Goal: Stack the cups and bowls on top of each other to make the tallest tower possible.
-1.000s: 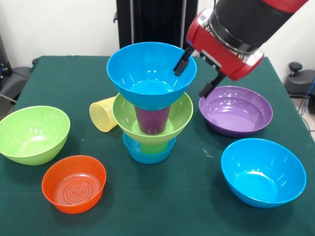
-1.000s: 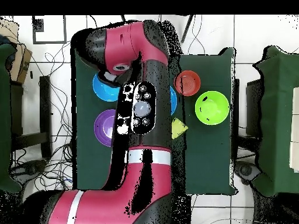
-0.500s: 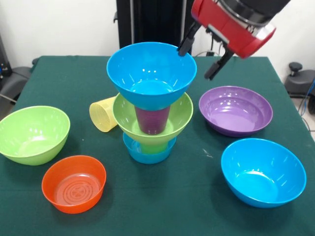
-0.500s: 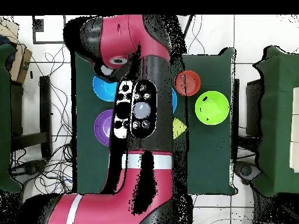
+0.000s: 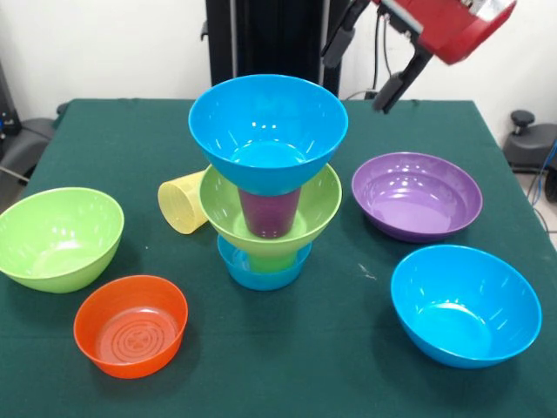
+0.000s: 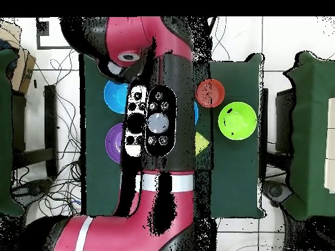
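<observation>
The tower (image 5: 268, 178) stands mid-tabletop (image 5: 331, 348): small blue bowl, green cup, green bowl, purple cup, blue bowl on top. The yellow cup (image 5: 181, 202) lies tipped just behind its left side. Open cloth runs along the near edge between the orange bowl (image 5: 130, 325) and the loose blue bowl (image 5: 463, 305). The end effector (image 5: 364, 57), fingers spread and empty, has risen clear of the top bowl's rim since a second ago.
</observation>
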